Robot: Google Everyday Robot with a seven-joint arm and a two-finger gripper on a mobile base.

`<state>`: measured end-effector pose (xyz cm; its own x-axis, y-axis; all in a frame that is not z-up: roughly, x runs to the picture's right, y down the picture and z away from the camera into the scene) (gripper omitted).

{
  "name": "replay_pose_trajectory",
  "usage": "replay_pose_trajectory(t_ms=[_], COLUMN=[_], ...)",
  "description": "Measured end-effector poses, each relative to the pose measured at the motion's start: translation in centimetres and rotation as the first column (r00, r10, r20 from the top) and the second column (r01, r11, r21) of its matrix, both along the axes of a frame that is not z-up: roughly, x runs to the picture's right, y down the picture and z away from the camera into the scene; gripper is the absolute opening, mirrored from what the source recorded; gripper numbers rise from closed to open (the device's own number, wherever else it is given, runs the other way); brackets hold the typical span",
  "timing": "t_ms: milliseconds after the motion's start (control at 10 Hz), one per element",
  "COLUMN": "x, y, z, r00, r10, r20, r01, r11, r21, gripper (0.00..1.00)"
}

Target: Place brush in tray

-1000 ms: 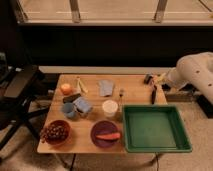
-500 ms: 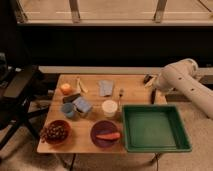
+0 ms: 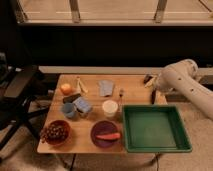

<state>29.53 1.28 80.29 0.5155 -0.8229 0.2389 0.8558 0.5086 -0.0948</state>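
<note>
The brush (image 3: 153,96), slim and black, lies on the wooden table (image 3: 132,82) near its right edge, just behind the tray. The green tray (image 3: 131,127) fills the table's front right corner and holds nothing. My gripper (image 3: 149,80) hangs at the end of the white arm (image 3: 180,80), over the table's back right corner. It is a little behind and above the brush, open, with nothing in it. The arm reaches in from the right and hides part of the table's right edge.
Also on the table are an orange (image 3: 66,88), a dark block (image 3: 71,98), a blue cup (image 3: 69,110), a grey cloth (image 3: 106,87), a silver fork (image 3: 120,93), a white cup (image 3: 110,107), a bowl of grapes (image 3: 55,132) and a purple plate (image 3: 102,129) with a carrot. A black chair (image 3: 20,95) stands to the left.
The white arm has swung left over the table's right edge, and now looms larger beside the brush. The brush and the tray have not moved.
</note>
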Motion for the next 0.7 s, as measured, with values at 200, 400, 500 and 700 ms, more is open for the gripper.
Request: replay_pose_trajectory(t_ms=[200, 400, 500, 700], x=[0.0, 0.5, 0.8, 2.0], y=[0.9, 1.6, 1.8, 1.5], z=[1.9, 3.9, 4.7, 6.0], r00=[1.0, 0.999, 0.999, 0.997], r10=[0.014, 0.008, 0.004, 0.003], r20=[-0.003, -0.033, -0.046, -0.072], r01=[-0.014, -0.009, -0.005, -0.006], r11=[0.9999, 0.9999, 0.9999, 0.9991], r21=[0.002, -0.007, -0.015, -0.043], gripper=[0.63, 0.63, 0.63, 0.63])
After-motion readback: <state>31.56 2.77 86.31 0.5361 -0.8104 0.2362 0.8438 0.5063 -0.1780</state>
